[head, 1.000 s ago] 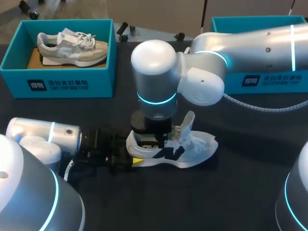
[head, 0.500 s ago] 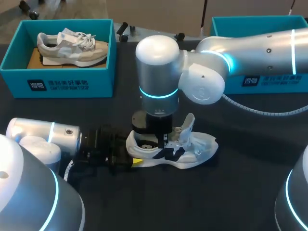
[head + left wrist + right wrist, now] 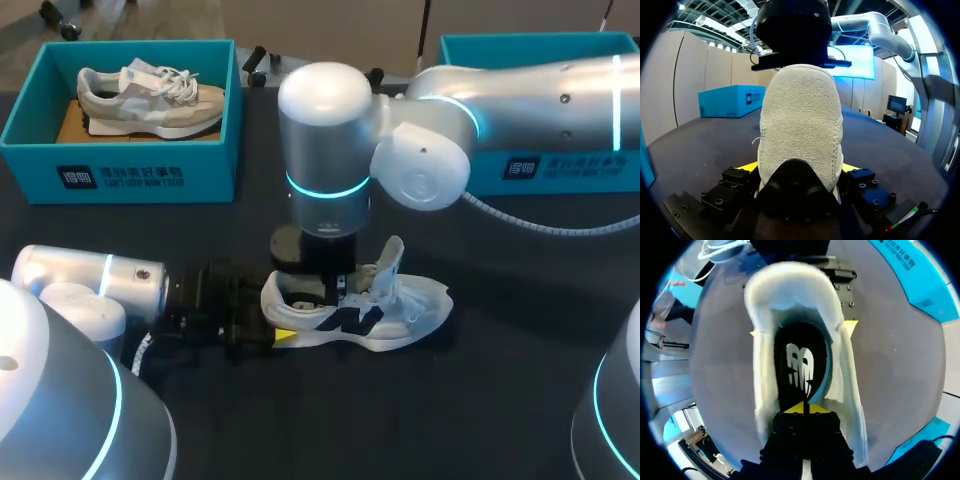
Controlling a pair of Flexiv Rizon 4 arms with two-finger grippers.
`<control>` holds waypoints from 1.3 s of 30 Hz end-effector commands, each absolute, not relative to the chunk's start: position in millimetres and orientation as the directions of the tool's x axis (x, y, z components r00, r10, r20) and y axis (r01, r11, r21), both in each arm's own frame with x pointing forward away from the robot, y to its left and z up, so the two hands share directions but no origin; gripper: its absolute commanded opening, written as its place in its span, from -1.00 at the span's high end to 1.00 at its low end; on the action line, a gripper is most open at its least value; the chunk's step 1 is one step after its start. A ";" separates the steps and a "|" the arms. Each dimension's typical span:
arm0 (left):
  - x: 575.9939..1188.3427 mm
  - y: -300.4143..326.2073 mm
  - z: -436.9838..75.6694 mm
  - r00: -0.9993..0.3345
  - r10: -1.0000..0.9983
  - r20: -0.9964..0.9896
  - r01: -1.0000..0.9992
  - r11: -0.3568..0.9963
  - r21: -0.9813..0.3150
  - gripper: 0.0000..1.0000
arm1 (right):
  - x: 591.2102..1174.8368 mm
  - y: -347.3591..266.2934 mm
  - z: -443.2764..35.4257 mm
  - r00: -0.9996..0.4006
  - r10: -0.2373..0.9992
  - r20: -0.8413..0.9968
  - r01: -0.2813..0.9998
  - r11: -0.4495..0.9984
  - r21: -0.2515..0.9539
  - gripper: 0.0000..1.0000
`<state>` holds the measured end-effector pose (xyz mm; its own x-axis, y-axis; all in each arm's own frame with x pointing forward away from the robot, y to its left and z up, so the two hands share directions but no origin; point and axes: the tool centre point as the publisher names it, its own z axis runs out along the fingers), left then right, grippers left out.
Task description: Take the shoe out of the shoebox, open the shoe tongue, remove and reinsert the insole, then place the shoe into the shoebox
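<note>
Where right arm (image 3: 325,150) overhangs shoe (image 3: 405,312), shoebox (image 3: 560,168) behind

R arm (image 3: 325,150) rose slightly, its fingers (image 3: 796,409) prob. a bit higher in the shoe (image 3: 385,318) opening.

Looks down from high behind over the whole table (image 3: 520,400). From the left wrist, faces the shoe (image 3: 800,125) heel close up; from the right, peers straight into it.
</note>
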<state>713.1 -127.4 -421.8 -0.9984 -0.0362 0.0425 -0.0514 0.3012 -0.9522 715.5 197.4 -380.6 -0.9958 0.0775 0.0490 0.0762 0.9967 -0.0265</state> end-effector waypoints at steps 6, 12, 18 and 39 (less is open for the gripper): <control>714.5 -128.6 -421.4 -0.998 -0.036 0.043 -0.052 0.304 -0.951 1.00 | 709.9 184.1 -343.5 -0.996 0.087 0.025 0.086 0.996 -0.006 1.00; 714.5 -128.6 -421.4 -0.998 -0.036 0.043 -0.052 0.304 -0.951 1.00 | 714.5 181.3 -331.8 -0.996 0.085 0.006 0.085 0.996 -0.005 1.00; 714.5 -128.6 -421.4 -0.998 -0.036 0.043 -0.052 0.304 -0.951 1.00 | 720.9 177.8 -314.7 -0.997 0.071 -0.014 0.071 0.997 0.005 1.00; 714.5 -128.6 -421.4 -0.998 -0.036 0.043 -0.052 0.304 -0.951 1.00 | 739.7 202.8 -308.1 -0.993 -0.105 0.048 -0.094 0.976 0.194 1.00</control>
